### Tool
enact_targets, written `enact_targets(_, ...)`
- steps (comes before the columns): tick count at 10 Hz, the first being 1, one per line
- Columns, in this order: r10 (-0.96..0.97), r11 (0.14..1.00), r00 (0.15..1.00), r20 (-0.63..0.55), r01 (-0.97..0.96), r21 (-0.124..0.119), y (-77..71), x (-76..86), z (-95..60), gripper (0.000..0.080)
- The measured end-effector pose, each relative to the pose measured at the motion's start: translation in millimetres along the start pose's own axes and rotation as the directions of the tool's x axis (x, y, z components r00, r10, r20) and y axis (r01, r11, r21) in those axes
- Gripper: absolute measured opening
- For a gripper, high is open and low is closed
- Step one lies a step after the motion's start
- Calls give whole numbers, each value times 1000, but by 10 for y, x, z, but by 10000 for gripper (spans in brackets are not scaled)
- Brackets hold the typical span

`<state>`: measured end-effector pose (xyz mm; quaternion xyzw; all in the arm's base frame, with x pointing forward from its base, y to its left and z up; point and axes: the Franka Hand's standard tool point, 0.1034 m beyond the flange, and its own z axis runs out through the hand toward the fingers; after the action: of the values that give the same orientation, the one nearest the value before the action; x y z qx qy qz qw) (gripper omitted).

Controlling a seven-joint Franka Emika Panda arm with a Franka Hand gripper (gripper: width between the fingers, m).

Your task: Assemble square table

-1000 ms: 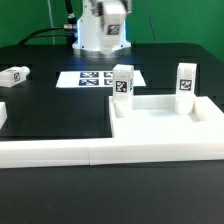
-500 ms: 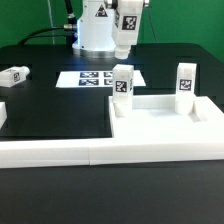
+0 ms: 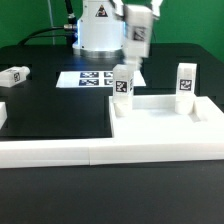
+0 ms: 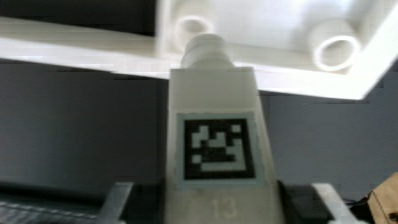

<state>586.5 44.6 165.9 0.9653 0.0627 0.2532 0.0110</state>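
Observation:
The square tabletop lies flat at the exterior view's right, with two white tagged legs standing upright on it. My gripper is shut on a third white tagged leg and holds it in the air above the nearer upright leg. In the wrist view the held leg runs out between my fingers, with its tag facing the camera. My gripper is above the tabletop and its round sockets. A fourth leg lies on the black table at the left.
A long white border bar runs along the front of the tabletop. The marker board lies behind, in front of the robot base.
My gripper has carried the held leg toward the exterior view's right, closer to the upright leg on the tabletop.

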Motion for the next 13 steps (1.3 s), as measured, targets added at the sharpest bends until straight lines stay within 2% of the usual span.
enact_targets(2,62,997,998,-19,-61,38,-456,260,208,290)
enact_targets(3,74,996,997,-24,-72,50,-565,336,226,290)
enact_targets(5,77,996,997,-19,-76,44,-512,306,237,290)
enact_targets(8,75,996,997,-33,-74,41,-526,296,249,290)
enact_targets(9,69,997,995,-65,-67,33,-599,208,312,290)
enact_targets(11,57,998,996,-64,-54,38,-743,122,444,290)
enact_targets(13,57,998,997,-57,-55,30,-709,84,537,290)
